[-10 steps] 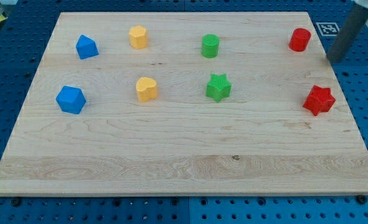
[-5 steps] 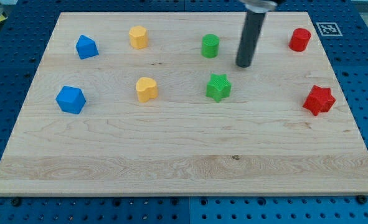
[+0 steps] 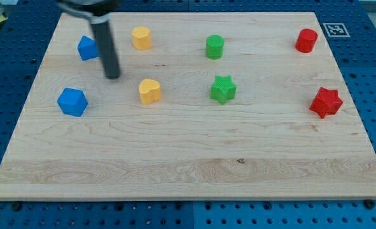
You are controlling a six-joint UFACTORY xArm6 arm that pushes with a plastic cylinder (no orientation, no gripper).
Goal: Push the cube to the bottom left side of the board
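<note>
Our tip (image 3: 113, 76) rests on the wooden board (image 3: 188, 172) in its top left area; the arm ends in a plain rod, so there are no jaws to be spread or pressed together, and the tip touches no block. The rod (image 3: 105, 44) rises toward the top edge and passes just beside the upper blue block (image 3: 86, 48), whose right side it partly covers. The blue cube (image 3: 72, 102) lies below and to the left of our tip, near the left edge, apart from the tip. The yellow heart-shaped block (image 3: 149, 91) lies to the right of our tip, and a second yellow block (image 3: 141, 38) sits near the top edge.

Further right we find a green cylinder (image 3: 215, 47) and a green star (image 3: 223, 89). Near the right edge stand a red cylinder (image 3: 306, 41) and a red star (image 3: 326, 102).

Count: two blue, two yellow, two green, two red blocks. No container is on the board.
</note>
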